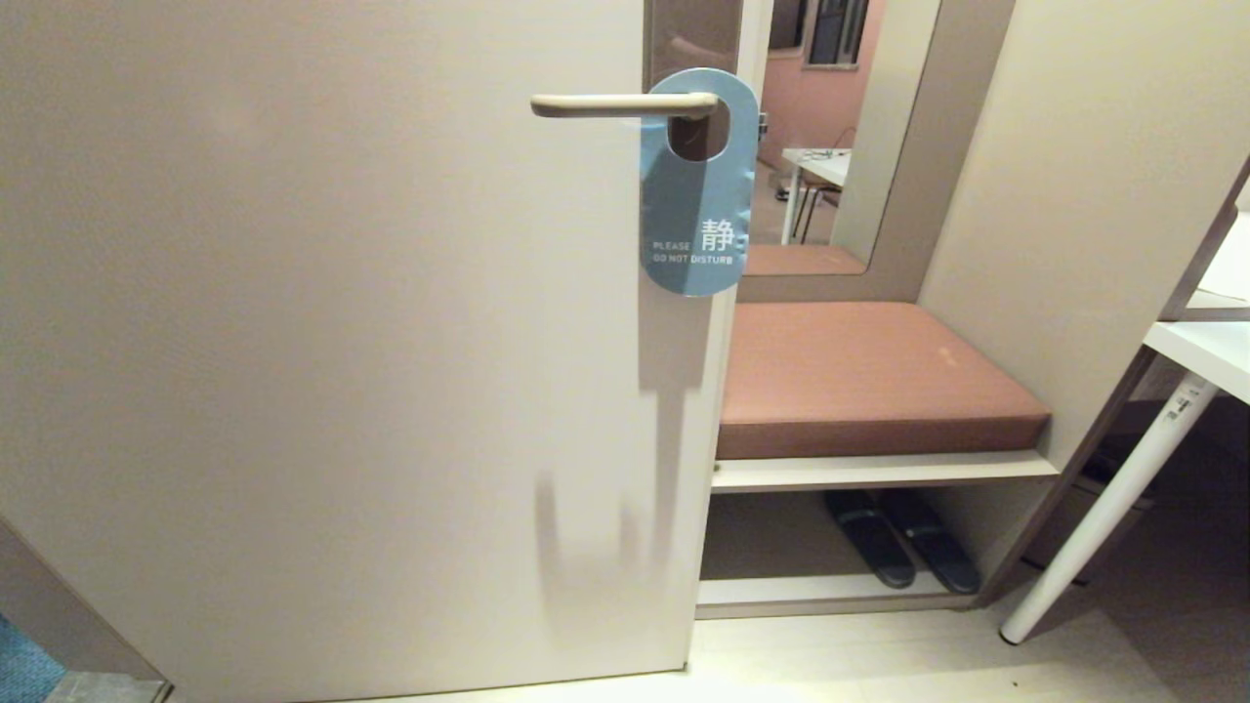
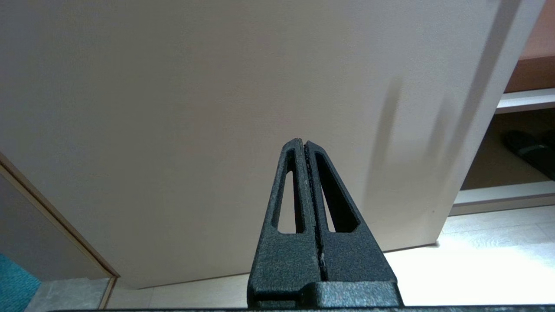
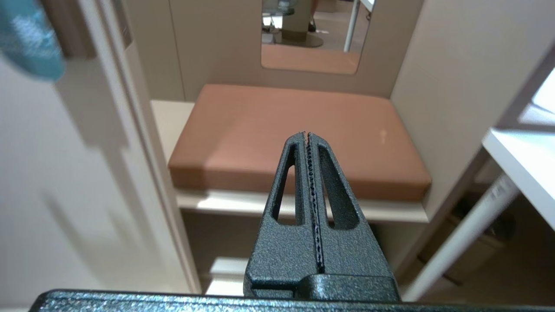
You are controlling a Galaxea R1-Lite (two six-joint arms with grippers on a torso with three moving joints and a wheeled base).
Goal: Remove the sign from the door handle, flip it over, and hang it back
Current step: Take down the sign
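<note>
You face a plain beige door [image 1: 322, 342] carrying a pale beige door handle [image 1: 620, 104] on a brownish plate [image 1: 693, 34]. From it hangs the sign [image 1: 698, 195], blue-grey side out, with white lettering "PLEASE DO NOT DISTURB" beside 1 white Chinese character. To your right, a terracotta-brown cushion [image 1: 869, 376] tops a cream shelf [image 1: 879, 471], with 2 dark navy slippers [image 1: 898, 552] underneath. A white table leg [image 1: 1113, 508] slants over pale wood-grain flooring [image 1: 879, 664], and a patch of teal carpet [image 1: 24, 669] shows at far left. Both the left gripper [image 2: 303, 143] and right gripper [image 3: 305, 135] are speckled matte black.
</note>
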